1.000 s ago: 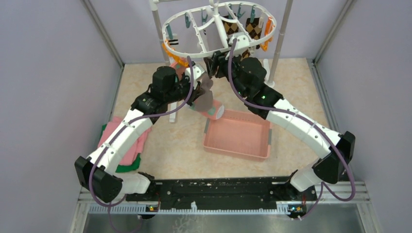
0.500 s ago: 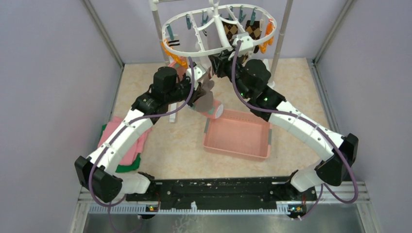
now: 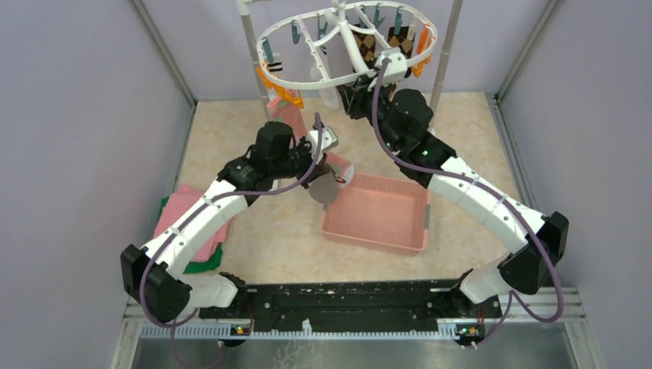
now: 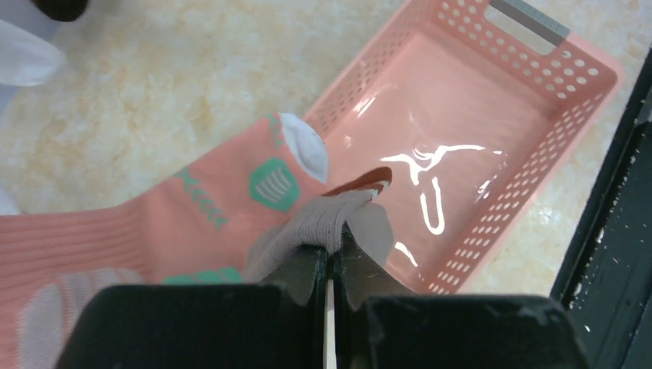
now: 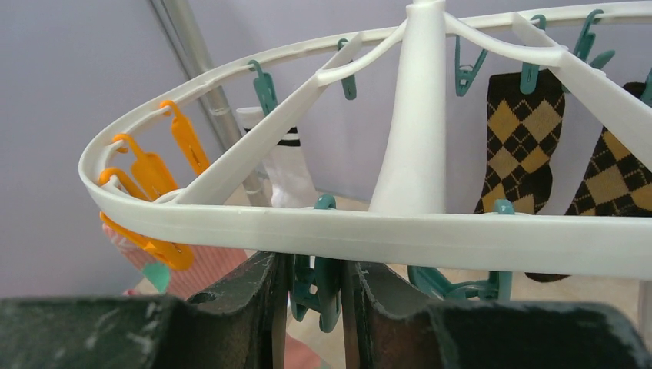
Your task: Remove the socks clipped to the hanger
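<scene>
- The left jaws are clamped tight on a fold of the grey-brown sock (image 4: 329, 221). The sock bunches just past their tips and is well clear of the hanger (image 3: 307, 81).
- Beyond those jaws and to their left stretches the pink sock (image 4: 192, 223) with teal marks. Its white toe lies right beside the held sock.
- Ahead and to the right of the left jaws, the pink basket (image 4: 530, 154) sits on the worktop (image 4: 138, 92). The held sock hangs by the basket's nearest corner.
- The right jaws are raised just under the hanger's white ring. They sit either side of a dangling teal clip (image 5: 319, 280) and are drawn in against it.
- Beyond the right jaws and to their right, two argyle socks (image 5: 519, 131) hang from teal clips on the far side of the ring.
- Beyond the same jaws and to their left, a white sock with black stripes (image 5: 281, 157) is still clipped up. Orange clips (image 5: 154, 173) hang further left again.
</scene>
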`<action>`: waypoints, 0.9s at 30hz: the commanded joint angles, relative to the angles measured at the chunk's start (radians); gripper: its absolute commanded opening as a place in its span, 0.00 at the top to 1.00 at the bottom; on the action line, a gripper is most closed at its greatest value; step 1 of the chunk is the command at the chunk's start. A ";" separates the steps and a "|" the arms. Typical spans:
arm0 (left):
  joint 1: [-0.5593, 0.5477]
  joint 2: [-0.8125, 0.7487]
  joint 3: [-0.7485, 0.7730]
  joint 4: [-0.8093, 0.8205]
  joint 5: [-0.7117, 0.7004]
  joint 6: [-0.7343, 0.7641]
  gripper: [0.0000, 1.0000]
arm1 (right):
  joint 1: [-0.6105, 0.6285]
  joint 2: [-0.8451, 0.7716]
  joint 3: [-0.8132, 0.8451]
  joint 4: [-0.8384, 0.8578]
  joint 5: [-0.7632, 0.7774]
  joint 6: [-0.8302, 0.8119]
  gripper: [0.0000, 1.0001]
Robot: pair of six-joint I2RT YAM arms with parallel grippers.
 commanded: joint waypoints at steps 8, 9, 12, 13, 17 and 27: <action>-0.131 0.065 0.064 0.012 0.124 -0.031 0.88 | -0.007 -0.046 0.003 -0.019 -0.036 0.043 1.00; -0.136 0.076 0.066 0.011 0.148 -0.035 0.80 | -0.007 -0.047 0.002 -0.022 -0.036 0.047 1.00; -0.143 0.094 0.068 0.011 0.217 -0.050 0.38 | -0.007 -0.055 -0.007 -0.024 -0.032 0.056 1.00; -0.144 0.091 0.067 0.012 0.229 -0.054 0.06 | -0.008 -0.058 -0.012 -0.025 -0.031 0.058 1.00; -0.145 0.065 0.088 -0.062 0.238 0.000 0.01 | -0.007 -0.066 -0.025 -0.030 -0.030 0.065 1.00; -0.101 -0.124 0.222 -0.323 -0.094 0.076 0.01 | -0.017 -0.107 -0.057 -0.039 0.036 0.054 1.00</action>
